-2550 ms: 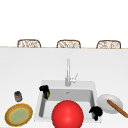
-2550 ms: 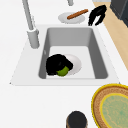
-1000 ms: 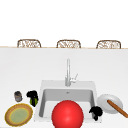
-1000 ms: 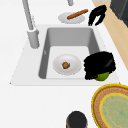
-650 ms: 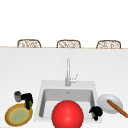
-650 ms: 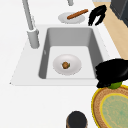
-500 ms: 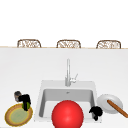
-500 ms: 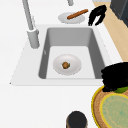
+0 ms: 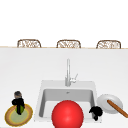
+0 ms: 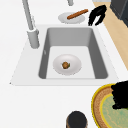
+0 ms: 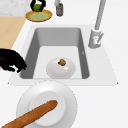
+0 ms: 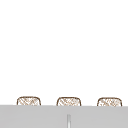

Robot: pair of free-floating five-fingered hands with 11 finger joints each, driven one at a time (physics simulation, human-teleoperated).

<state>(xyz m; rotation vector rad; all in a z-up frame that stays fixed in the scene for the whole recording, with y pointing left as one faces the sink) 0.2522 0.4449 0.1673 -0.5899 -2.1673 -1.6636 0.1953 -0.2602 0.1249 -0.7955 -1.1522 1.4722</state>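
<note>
My left hand (image 9: 18,102) is shut on a small green fruit (image 9: 20,109) just above the yellow-rimmed green plate (image 9: 9,119) on the counter left of the sink. The right side view shows the same hand (image 11: 37,3) curled over the fruit (image 11: 37,7) above the plate (image 11: 41,16). In the left side view the hand (image 10: 120,96) covers the plate's (image 10: 98,105) far right part. My right hand (image 9: 95,111) hangs with relaxed fingers at the sink's front right corner, holding nothing, beside a white plate (image 9: 103,100) that carries a baguette (image 9: 117,107).
A white bowl (image 10: 73,67) with a small brown item (image 10: 65,65) lies in the sink basin (image 10: 71,40). The faucet (image 9: 68,72) stands behind it. A dark cup (image 9: 18,94) stands behind the green plate. A large red ball (image 9: 67,114) covers the sink's front.
My left hand lifted the green fruit out of the bowl in the sink and carried it left to above the green plate. The right hand has stayed still.
</note>
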